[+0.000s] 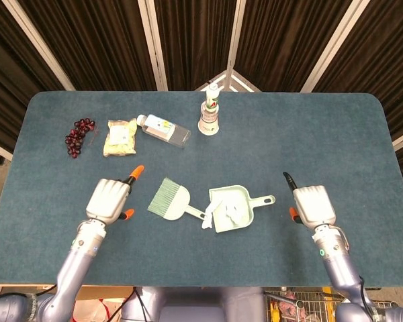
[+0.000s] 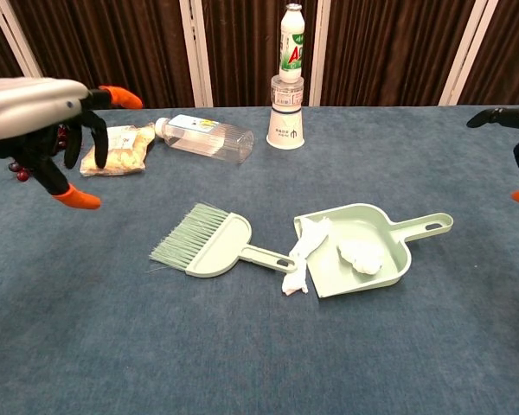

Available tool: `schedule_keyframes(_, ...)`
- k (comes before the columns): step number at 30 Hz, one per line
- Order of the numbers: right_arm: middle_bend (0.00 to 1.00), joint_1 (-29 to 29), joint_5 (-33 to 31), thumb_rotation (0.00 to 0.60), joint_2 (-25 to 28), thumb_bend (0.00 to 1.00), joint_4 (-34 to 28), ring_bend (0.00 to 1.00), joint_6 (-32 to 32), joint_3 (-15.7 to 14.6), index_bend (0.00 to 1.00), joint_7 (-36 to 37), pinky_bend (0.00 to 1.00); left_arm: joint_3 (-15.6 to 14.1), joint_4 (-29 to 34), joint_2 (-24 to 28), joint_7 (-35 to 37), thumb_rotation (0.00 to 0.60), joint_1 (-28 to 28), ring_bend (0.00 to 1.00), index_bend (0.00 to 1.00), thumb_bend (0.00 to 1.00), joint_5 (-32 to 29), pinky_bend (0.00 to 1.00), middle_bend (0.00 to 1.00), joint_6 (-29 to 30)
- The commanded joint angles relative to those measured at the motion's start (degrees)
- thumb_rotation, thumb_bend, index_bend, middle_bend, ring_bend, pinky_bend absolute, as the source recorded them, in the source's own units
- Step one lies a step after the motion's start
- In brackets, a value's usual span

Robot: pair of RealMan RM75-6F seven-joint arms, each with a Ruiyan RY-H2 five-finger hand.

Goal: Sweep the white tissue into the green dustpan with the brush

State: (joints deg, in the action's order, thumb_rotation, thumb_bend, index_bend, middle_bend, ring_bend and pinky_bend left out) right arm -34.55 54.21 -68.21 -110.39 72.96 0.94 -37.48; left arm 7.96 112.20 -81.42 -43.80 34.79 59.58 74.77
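The brush [image 2: 209, 245] lies flat on the blue table [image 1: 322, 134], pale green like the dustpan [image 2: 363, 246], its fanned bristles pointing toward ten o'clock in the head view and its thin handle running toward four, so its long axis slants across the table's middle. The handle's tip touches a twisted white tissue [image 2: 301, 255] draped over the dustpan's front lip; a second crumpled tissue [image 2: 362, 254] sits inside the pan, whose own handle points toward three o'clock. At twelve, a small white bottle with a green label [image 2: 292, 39] stands on an upturned cup [image 2: 285, 112]; its lettering is too blurred to read. The left hand [image 1: 109, 200] hovers at nine with fingers spread, holding nothing. The right hand [image 1: 314, 204] hovers at three, also empty, fingers apart.
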Motion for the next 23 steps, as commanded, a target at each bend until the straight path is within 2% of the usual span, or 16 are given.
schedule_keyframes(1,0.38,3.0,6.6,0.600,2.3,0.38,-0.7,0.29,1.5,-2.6,0.01,3.6,0.38,-4.8,1.2,3.7,9.8,0.600,-5.5,0.23,0.01,0.07,10.7,0.35,0.17,4.7)
schedule_keyframes(3,0.25,4.5,10.3,0.600,3.2,0.38,-0.4,0.15,2.2,-4.2,0.00,5.3,0.26,-7.3,1.1,5.3,13.8,0.600,-7.8,0.12,0.00,0.07,15.8,0.25,0.07,6.6)
schedule_keyframes(5,0.15,6.3,14.5,0.600,4.1,0.38,0.7,0.06,3.2,-6.0,0.00,7.5,0.18,-10.5,1.0,7.1,17.1,0.600,-10.4,0.06,0.00,0.07,20.6,0.18,0.01,8.8)
schedule_keyframes(9,0.02,10.6,22.3,0.600,5.2,0.38,4.7,0.00,6.2,-9.5,0.00,13.7,0.13,-17.2,-0.6,10.4,22.9,0.600,-15.7,0.00,0.00,0.06,28.6,0.10,0.00,12.8)
schedule_keyframes(12,0.00,13.9,27.3,0.600,5.7,0.38,7.3,0.00,9.3,-11.5,0.00,18.5,0.08,-20.8,-2.3,11.5,27.1,0.600,-19.5,0.00,0.00,0.05,31.9,0.07,0.00,15.7)
schedule_keyframes(16,0.00,17.9,33.2,0.600,6.3,0.38,11.1,0.00,14.7,-13.0,0.00,23.6,0.06,-23.7,-5.9,11.8,31.3,0.600,-23.8,0.00,0.00,0.04,36.1,0.04,0.00,19.8)
schedule_keyframes(18,0.00,19.8,36.1,0.600,6.2,0.38,13.3,0.00,18.0,-13.4,0.00,26.0,0.05,-24.3,-8.0,11.7,32.3,0.600,-25.6,0.00,0.00,0.04,37.9,0.04,0.00,21.7)
schedule_keyframes(20,0.00,23.0,40.3,0.600,4.9,0.38,17.7,0.00,23.0,-14.0,0.00,30.1,0.05,-25.1,-11.9,11.6,34.4,0.600,-27.6,0.00,0.00,0.04,37.1,0.03,0.00,22.0)
schedule_keyframes(23,0.00,23.9,41.6,0.600,3.8,0.38,20.4,0.00,23.4,-13.7,0.00,32.1,0.05,-24.2,-13.0,11.4,36.2,0.600,-28.0,0.00,0.00,0.04,37.3,0.03,0.00,22.0)
